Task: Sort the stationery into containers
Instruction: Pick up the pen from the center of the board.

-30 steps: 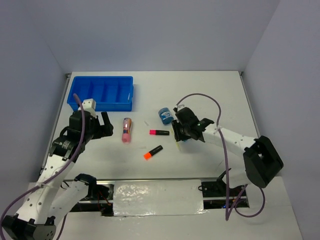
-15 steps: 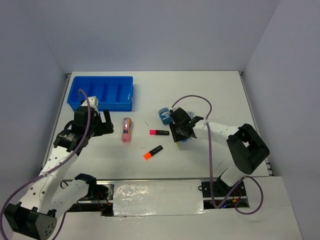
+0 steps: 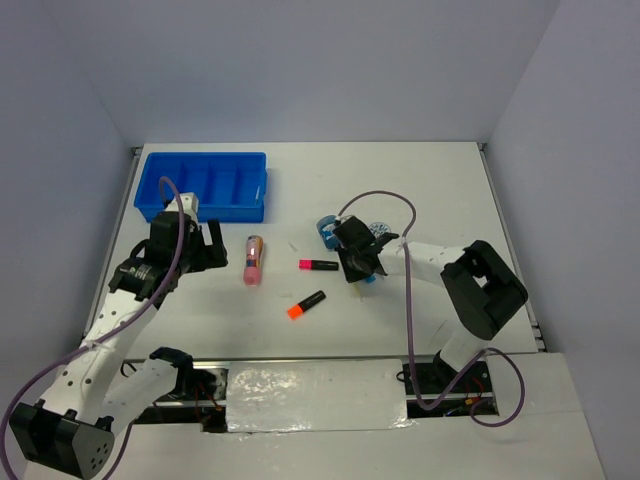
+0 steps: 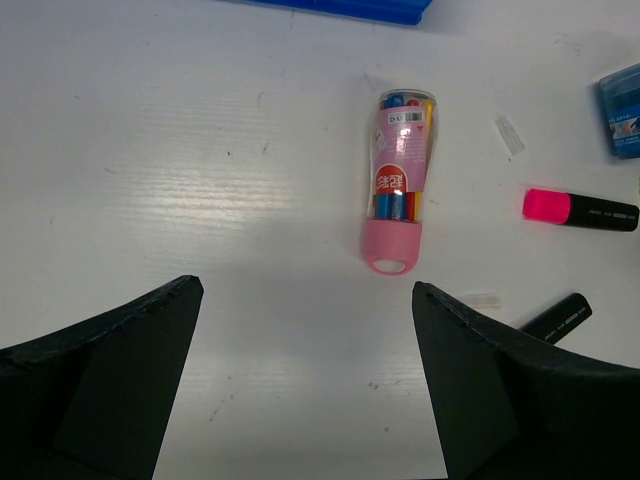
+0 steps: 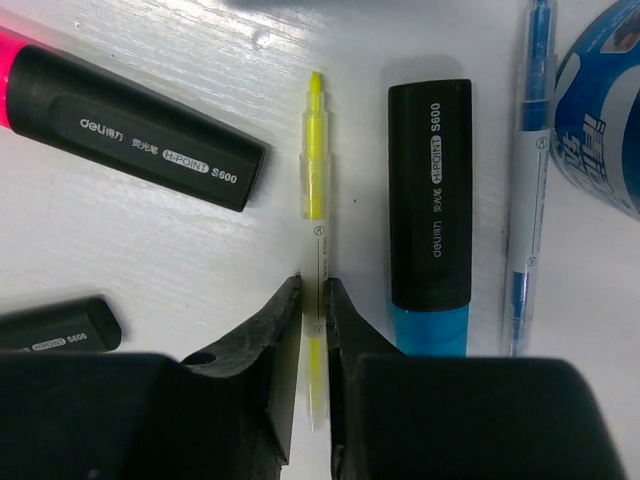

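Clearly, "deli H-POINT S600" is printed on the pink-ended marker (image 5: 140,140); beside it on the worktop (image 5: 150,250), a yellow pen (image 5: 314,170) is pinched by the right fingers (image 5: 265,350). The left fingers (image 4: 100,380) are held apart near the pink tube (image 4: 398,180).

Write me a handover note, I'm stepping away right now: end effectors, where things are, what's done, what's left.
Left end effector: open, over the table near the pink tube.
Right end effector: shut on the yellow pen.
Beside it: blue marker, blue pen, blue jar, pink marker; orange marker nearer the arms.
Tray at far left looks empty.
Done: nothing sorted. Left: everything.
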